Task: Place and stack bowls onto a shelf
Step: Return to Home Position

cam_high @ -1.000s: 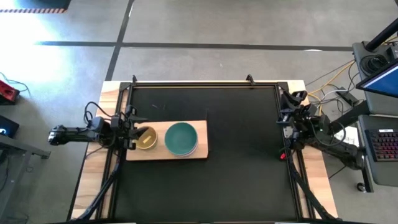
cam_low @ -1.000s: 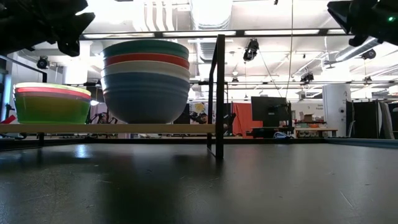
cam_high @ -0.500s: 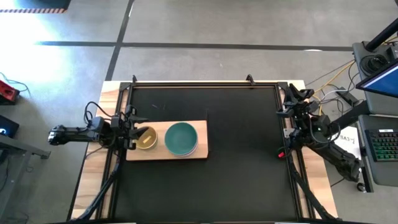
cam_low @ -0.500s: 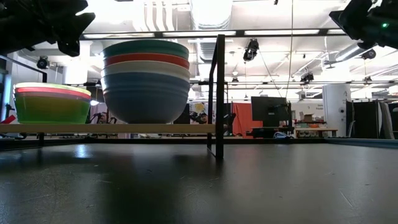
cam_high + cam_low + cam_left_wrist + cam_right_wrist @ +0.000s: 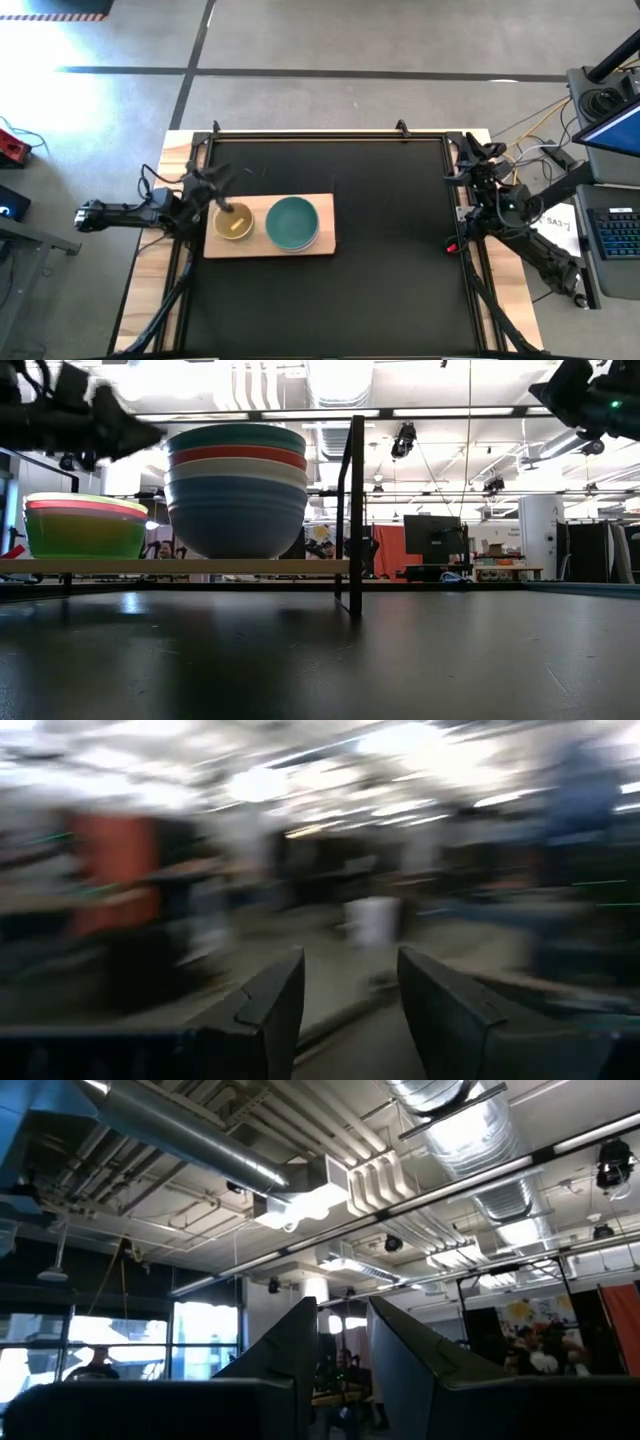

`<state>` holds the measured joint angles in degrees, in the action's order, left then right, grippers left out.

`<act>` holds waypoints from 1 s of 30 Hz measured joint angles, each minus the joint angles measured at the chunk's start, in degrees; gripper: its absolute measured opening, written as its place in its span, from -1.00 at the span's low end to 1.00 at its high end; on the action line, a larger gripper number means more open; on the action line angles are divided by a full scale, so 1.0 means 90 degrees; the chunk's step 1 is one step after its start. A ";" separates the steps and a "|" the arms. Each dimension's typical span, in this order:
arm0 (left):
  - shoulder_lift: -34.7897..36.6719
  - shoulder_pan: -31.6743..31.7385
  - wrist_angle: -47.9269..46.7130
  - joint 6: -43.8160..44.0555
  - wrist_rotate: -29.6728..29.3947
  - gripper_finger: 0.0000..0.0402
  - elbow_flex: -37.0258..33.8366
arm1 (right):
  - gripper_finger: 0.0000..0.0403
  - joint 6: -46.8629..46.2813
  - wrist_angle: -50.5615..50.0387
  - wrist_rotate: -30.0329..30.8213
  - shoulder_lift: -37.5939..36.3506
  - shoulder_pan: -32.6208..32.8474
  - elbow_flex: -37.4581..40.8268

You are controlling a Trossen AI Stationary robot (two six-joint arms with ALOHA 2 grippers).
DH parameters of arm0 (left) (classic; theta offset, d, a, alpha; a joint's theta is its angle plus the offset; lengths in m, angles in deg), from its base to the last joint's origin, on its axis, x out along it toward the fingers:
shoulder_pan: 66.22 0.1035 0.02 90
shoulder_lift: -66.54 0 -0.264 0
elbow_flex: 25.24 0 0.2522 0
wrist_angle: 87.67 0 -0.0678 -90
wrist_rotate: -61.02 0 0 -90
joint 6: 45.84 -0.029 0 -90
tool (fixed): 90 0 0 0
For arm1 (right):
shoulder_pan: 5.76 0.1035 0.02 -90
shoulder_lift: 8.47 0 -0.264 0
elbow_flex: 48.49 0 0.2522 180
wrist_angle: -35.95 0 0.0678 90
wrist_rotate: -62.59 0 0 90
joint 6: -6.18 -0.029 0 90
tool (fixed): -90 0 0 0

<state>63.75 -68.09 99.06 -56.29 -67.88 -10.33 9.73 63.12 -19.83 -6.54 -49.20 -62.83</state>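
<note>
The light-wood shelf [image 5: 322,243] lies on the table's left half. On it the four small bowls [image 5: 233,224] are nested with yellow on top, and in the low view they show as a low stack [image 5: 85,525]. To their right the four larger bowls [image 5: 292,223] are nested with teal on top, pale blue lowest [image 5: 236,490]. My left gripper [image 5: 218,183] is open and blurred, just beyond the shelf's far left corner, above the small stack [image 5: 352,990]. My right gripper [image 5: 468,160] waits open at the table's far right edge, pointing up [image 5: 343,1320].
A black upright post [image 5: 354,510] stands behind the shelf's right end. A black frame rail [image 5: 330,135] runs along the table's far edge. Cables and a keyboard [image 5: 615,230] lie off the table to the right. The black tabletop [image 5: 390,270] stretches right of the shelf.
My left gripper has drawn away from the small bowl stack toward the table's far edge, swinging fast and turning so that its view is blurred. The right arm's outer part has shifted slightly toward the near edge. The bowl stacks have stayed put.
</note>
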 joint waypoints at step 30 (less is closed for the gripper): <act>-0.0141 0.0000 -0.0044 0.0045 -0.3399 -0.28 -0.0007 | -0.57 0.0003 -0.0052 0.0000 0.0262 0.0002 0.0000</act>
<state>62.48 -68.09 98.66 -55.89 -98.47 -10.40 9.75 62.65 -19.83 -4.18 -49.18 -62.83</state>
